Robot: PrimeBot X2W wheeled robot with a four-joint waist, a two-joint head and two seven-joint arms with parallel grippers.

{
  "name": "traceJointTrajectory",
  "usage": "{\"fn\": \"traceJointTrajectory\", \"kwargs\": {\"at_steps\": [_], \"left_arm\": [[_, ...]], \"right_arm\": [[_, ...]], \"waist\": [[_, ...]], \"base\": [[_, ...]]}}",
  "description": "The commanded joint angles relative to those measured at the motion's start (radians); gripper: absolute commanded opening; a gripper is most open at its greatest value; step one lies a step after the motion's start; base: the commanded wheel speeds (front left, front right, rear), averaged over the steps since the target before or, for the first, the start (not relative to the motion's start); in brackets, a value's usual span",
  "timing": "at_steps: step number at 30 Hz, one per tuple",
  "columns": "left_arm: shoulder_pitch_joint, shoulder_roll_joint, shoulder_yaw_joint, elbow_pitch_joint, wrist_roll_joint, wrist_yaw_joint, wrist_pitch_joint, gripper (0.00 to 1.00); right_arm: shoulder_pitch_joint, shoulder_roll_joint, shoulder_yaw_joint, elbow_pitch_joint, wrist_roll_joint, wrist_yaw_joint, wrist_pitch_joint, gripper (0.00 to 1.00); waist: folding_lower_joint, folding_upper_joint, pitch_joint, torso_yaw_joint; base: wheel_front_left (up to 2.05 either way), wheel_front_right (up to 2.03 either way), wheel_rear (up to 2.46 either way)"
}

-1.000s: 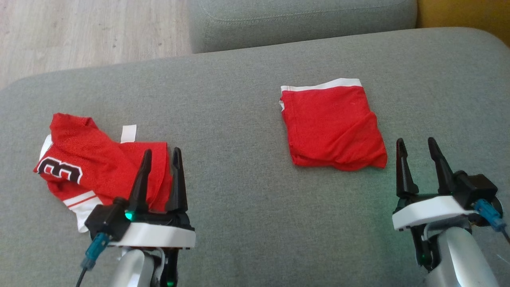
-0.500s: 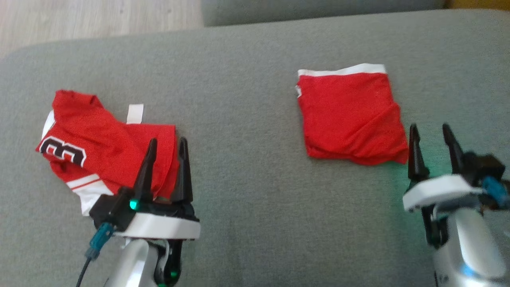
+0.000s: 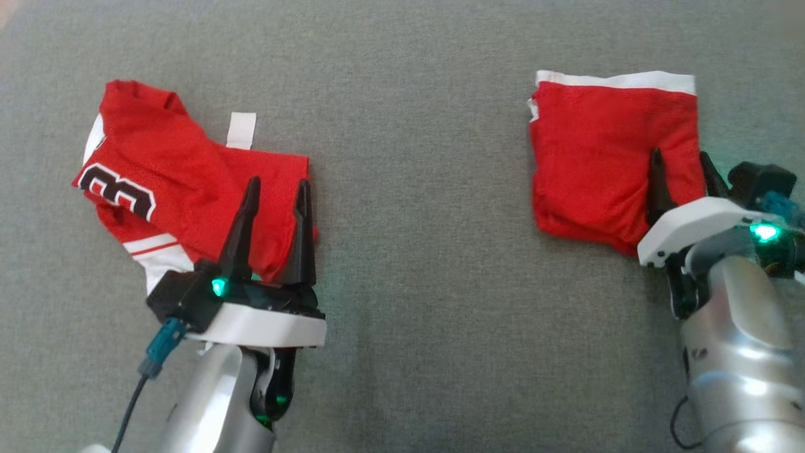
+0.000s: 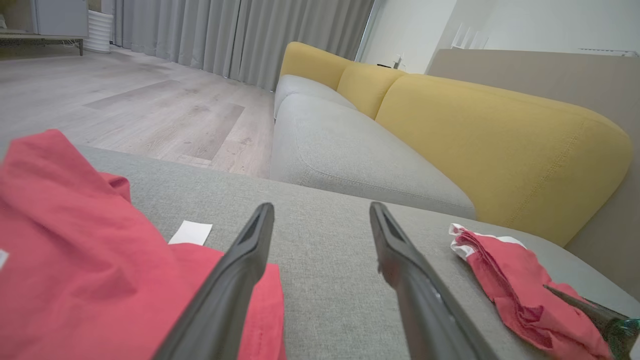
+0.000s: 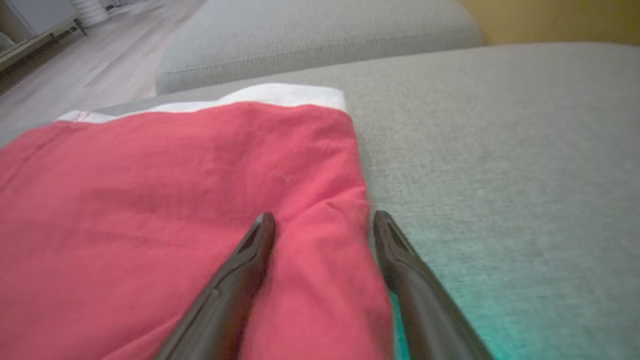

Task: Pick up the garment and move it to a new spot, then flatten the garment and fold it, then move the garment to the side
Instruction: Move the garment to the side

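Spread wide and holding nothing, the jaws of the right gripper (image 3: pixel 680 153) straddle the right edge of the folded red garment (image 3: pixel 597 145). One finger is over the cloth, the other over the grey cushion (image 3: pixel 409 251) just beside it; whether they touch I cannot tell. Well to that garment's left, the left gripper (image 3: pixel 278 181) hangs just as spread over the edge of the crumpled jersey (image 3: pixel 170 170). Closing here may pinch only the top layer, so the fold would fall open on lifting, or drag the stack askew.
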Motion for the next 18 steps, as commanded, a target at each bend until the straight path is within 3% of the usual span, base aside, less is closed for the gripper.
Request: {"fn": "traceJointTrajectory", "kwargs": {"at_steps": [1, 4, 6, 12, 18], "left_arm": [[-0.041, 0.007, 0.026, -0.032, -0.003, -0.006, -0.009, 1.0], [-0.043, 0.007, 0.029, -0.032, -0.004, -0.007, -0.009, 1.0], [-0.042, 0.007, 0.035, -0.031, -0.002, -0.007, -0.009, 1.0], [-0.029, 0.007, 0.047, -0.024, 0.001, -0.004, -0.009, 1.0], [-0.021, 0.007, 0.063, -0.025, 0.005, -0.002, -0.009, 1.0]], "right_arm": [[-0.049, 0.0, 0.01, 0.028, -0.011, -0.001, 0.015, 1.0], [-0.069, 0.0, 0.006, 0.07, -0.02, -0.001, 0.018, 1.0], [-0.088, 0.0, 0.018, 0.117, -0.039, -0.001, 0.004, 0.0], [-0.099, -0.008, 0.059, 0.132, -0.144, -0.001, -0.071, 0.0], [-0.114, -0.084, 0.15, 0.122, -0.215, -0.001, -0.084, 0.0]], "waist": [[-0.0002, 0.0, 0.012, 0.011], [-0.0002, 0.0, 0.013, 0.013], [-0.0002, 0.0, 0.01, 0.01], [-0.0002, 0.0, -0.021, -0.022], [-0.0002, 0.0, -0.043, -0.055]], "base": [[0.0, 0.0, 0.0], [0.0, 0.0, 0.0], [0.0, 0.0, 0.0], [0.0, 0.0, 0.0], [0.0, 0.0, 0.0]]}}
